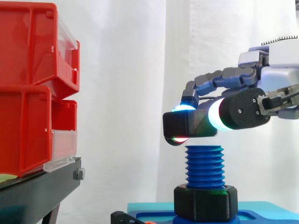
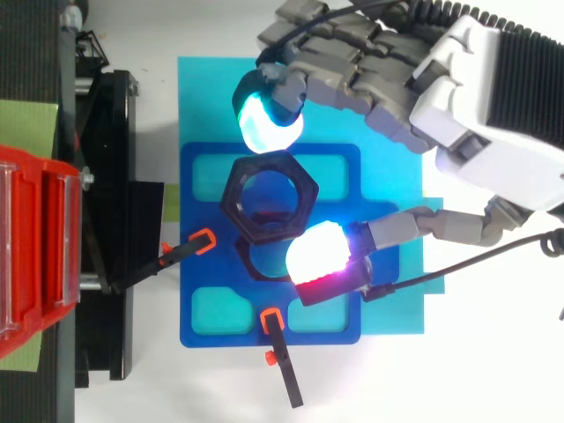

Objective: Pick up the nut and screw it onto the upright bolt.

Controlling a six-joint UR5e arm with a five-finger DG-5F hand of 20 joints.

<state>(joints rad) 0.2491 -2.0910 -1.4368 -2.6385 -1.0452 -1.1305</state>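
nut (image 1: pixel 183 125): black
bolt (image 1: pixel 204 165): blue
plate (image 2: pixel 198 216): blue
mat (image 2: pixel 211 97): cyan
bins (image 1: pixel 28 51): red
hand (image 2: pixel 379 79): grey, pads cyan and white

The side view looks level across the work from close by, facing a white curtain (image 1: pixel 126 70), with red bins (image 1: pixel 32 93) at its left edge and the robot hand (image 1: pixel 243 109) entering from the right. The top view looks straight down from close above, with the bins at its left edge and the robot hand entering from the upper right. Both views share the robot hand, the black nut (image 1: pixel 187 123), the blue plate (image 2: pixel 203 264) and the bins.
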